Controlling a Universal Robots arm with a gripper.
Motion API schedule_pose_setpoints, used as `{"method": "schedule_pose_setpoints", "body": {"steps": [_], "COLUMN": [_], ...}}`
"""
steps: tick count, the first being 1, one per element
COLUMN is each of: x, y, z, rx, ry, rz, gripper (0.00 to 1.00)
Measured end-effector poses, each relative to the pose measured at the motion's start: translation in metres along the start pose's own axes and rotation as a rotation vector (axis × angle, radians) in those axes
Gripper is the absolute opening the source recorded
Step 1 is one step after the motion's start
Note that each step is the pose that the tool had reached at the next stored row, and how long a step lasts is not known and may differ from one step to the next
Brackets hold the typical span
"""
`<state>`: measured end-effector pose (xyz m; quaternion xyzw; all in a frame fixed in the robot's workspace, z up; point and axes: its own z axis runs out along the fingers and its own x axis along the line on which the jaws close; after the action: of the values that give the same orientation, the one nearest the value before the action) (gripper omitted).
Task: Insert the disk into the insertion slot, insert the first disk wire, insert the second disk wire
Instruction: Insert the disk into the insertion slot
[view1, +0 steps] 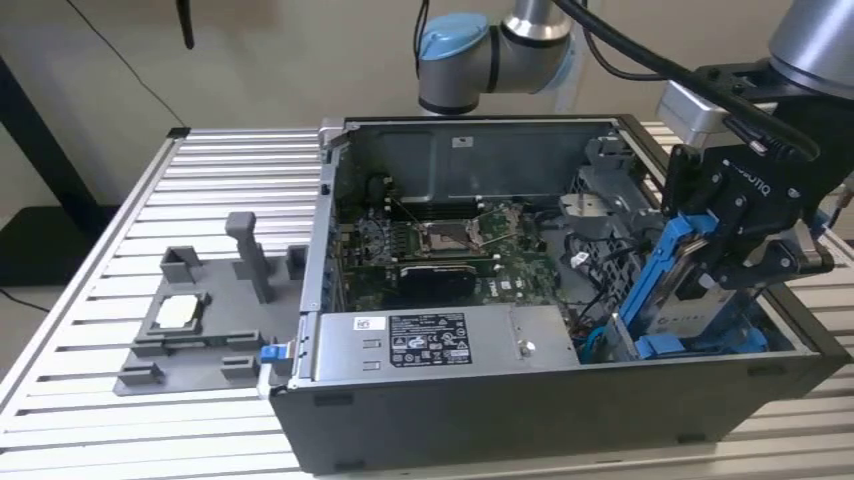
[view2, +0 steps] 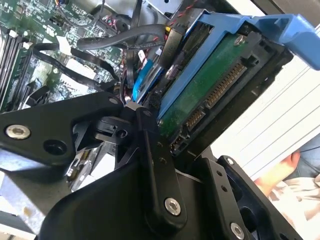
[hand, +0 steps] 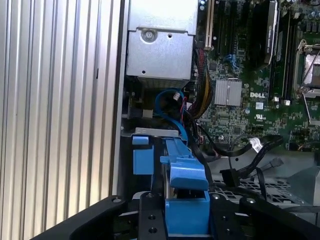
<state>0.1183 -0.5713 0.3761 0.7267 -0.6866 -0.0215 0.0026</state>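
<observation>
Blue plastic is seen clipped around the disk (view1: 671, 295), which is held steeply tilted, almost on end, inside the open computer case (view1: 561, 400), at the near corner on the exterior view's right. The disk is pinched between the fingers (view2: 152, 150) of the black gripper (view1: 727, 262), one on each side of the carrier. In the second wrist view the green circuit board and connector row on the disk's underside (view2: 215, 85) are shown, with the blue carrier edge above them. In the first wrist view the carrier's blue end tab (hand: 186, 185) is seen between the black finger links.

The lower end of the disk is sunk below the case rim; whether it is seated in a slot cannot be told. Black wires (view2: 100, 45) are draped loose over the motherboard (view1: 454, 250) just beside the disk, and a blue cable (hand: 167, 100) is looped between the disk and the silver power supply box (view1: 427, 340), which is mounted along the case's near wall.

The case is set on a ribbed aluminium worktop (view1: 227, 170). A grey fixture (view1: 187, 340) with upright posts is placed on the worktop at the exterior view's left, well apart from the gripper. The arm's blue-capped joint (view1: 454, 45) is seen behind the case.
</observation>
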Motion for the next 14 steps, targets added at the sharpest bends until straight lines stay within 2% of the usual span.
{"method": "schedule_pose_setpoints", "body": {"steps": [5,6,7,8,14], "x": [0.0,0.0,0.0,0.0001,-0.0013], "y": [-0.0002,-0.0002,0.0,0.0,0.0008], "z": [0.0001,0.0001,-0.0001,-0.001,-0.0243], "rx": [0.0001,0.0,0.0,0.0,0.0001], "ry": [-0.0003,-0.0003,-0.0003,-0.0002,-0.0004], "rz": [0.0,0.0,0.0,0.0,0.0], "gripper": [0.34,0.4,0.4,0.47,0.47]}}
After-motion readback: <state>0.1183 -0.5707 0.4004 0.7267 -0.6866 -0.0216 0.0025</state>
